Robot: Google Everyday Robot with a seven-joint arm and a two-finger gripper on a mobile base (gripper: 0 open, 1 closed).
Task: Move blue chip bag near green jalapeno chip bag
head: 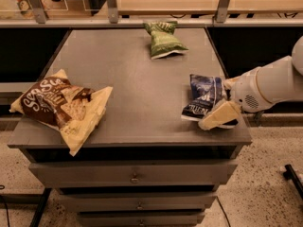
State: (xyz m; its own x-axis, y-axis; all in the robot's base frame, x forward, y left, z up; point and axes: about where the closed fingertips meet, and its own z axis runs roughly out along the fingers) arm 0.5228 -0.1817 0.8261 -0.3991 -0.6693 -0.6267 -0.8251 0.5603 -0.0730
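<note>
Three bags lie on the grey desk: the blue chip bag near the front right corner, the green jalapeno chip bag at the far edge, well apart from it, and a bigger brown and cream bag at the front left, hanging a little over the edge. The hand is at the right side of the desk, lying against the front right edge of the blue chip bag. It is still wide apart, not clamped on the bag.
</note>
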